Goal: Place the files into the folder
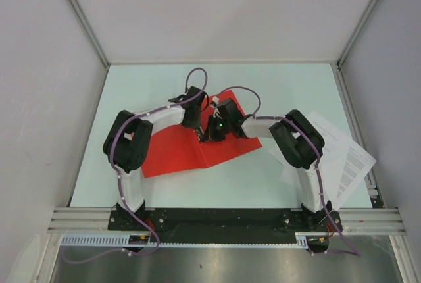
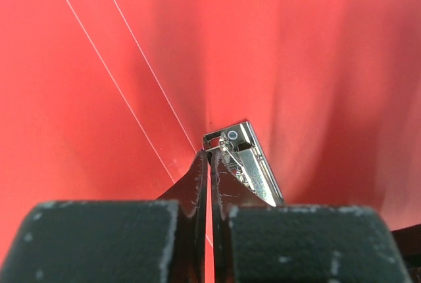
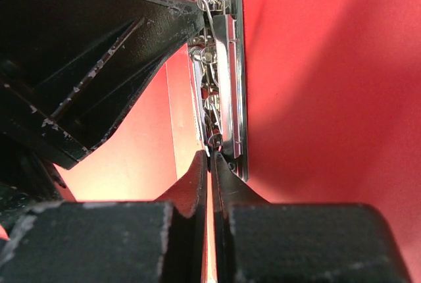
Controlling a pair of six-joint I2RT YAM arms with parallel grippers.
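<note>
The red folder (image 1: 172, 151) lies open mid-table, its right half flat beneath both grippers. Its inside fills the left wrist view (image 2: 99, 99) and the right wrist view (image 3: 329, 99). A shiny metal clip (image 2: 253, 168) sits by the fold and also shows in the right wrist view (image 3: 231, 79). My left gripper (image 2: 209, 156) is shut, tips at one end of the clip. My right gripper (image 3: 210, 159) is shut, tips at the clip's other end. The left gripper's fingers (image 3: 118, 52) show in the right wrist view. The files (image 1: 343, 158), white printed sheets, lie fanned at the right under my right arm.
White walls with metal corner posts (image 1: 82, 16) close in the table on three sides. The arm bases stand on a black bar (image 1: 223, 217) at the near edge. Purple cables (image 1: 197, 76) loop above both wrists.
</note>
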